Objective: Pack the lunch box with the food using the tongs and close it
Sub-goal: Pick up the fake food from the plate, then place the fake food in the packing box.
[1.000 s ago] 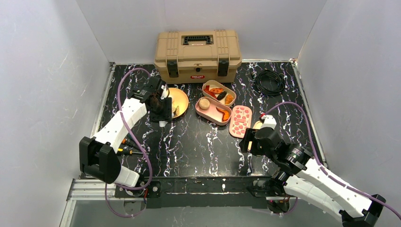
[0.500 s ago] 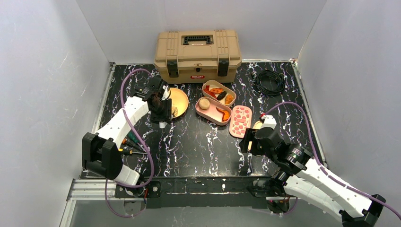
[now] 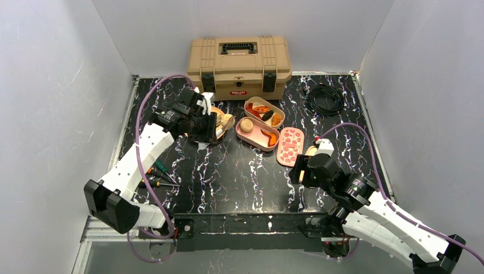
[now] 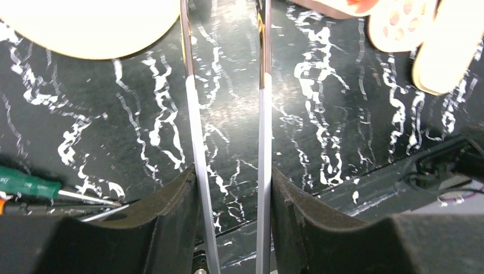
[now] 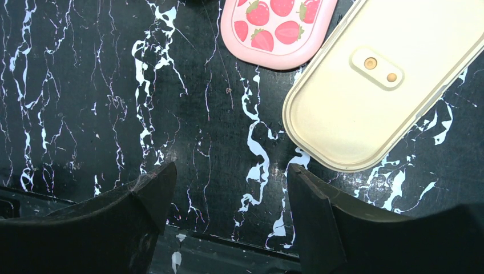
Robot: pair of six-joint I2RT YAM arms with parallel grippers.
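Slim steel tongs (image 4: 263, 114) clamped in left pincer (image 4: 231, 177), left of oval pink lunch box (image 3: 257, 136), right pincer (image 5: 228, 177) held wide, empty, over marbled worktop (image 5: 85, 85).

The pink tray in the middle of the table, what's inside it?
The pink tray holds a round tan bun at its left end and an orange-red chunk toward the right, with bare floor between them. Nothing covers the tray. Only the floor beneath the food is hidden.

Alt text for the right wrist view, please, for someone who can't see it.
The right gripper hangs open and empty above a black marbled table. Ahead of it lie two lids side by side: a pink strawberry-print lid and a cream lid.
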